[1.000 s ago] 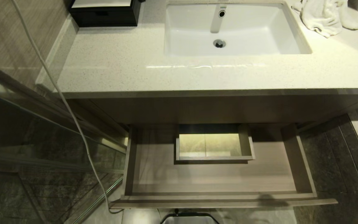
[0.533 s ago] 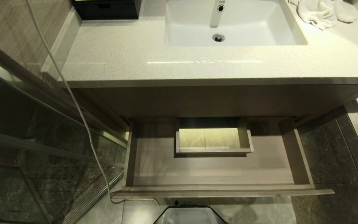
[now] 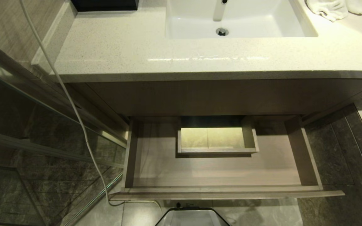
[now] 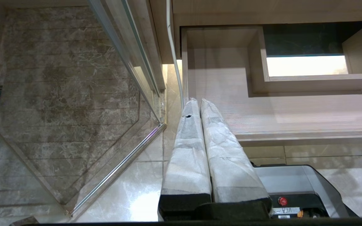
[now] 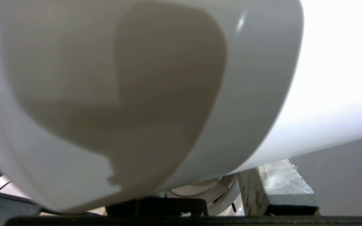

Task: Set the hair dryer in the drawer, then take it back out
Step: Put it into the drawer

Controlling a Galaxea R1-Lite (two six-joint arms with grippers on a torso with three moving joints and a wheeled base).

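Note:
The drawer (image 3: 218, 171) stands pulled out under the vanity, light wood and wide, with nothing lying on its floor. A boxed notch (image 3: 215, 138) sits at its back middle. Neither arm shows in the head view. In the right wrist view the white barrel of the hair dryer (image 5: 168, 78) fills nearly everything, right against the camera. My right gripper (image 5: 184, 169) is shut on it; one padded finger (image 5: 278, 185) shows beside the barrel, the other is hidden. My left gripper (image 4: 198, 100) is shut and empty, pointing at the drawer's (image 4: 294, 110) left front corner.
A speckled countertop (image 3: 121, 47) with a white sink (image 3: 306, 25) overhangs the drawer. A white towel (image 3: 328, 8) lies at the back right, a black box (image 3: 105, 4) at the back left. A white cable (image 3: 71, 103) hangs past a glass partition (image 3: 42, 135). The robot's base (image 3: 192, 218) stands before the drawer front.
The whole head picture has shifted: the countertop and sink have slid up a little, so the camera has tipped down. The drawer stays open and empty.

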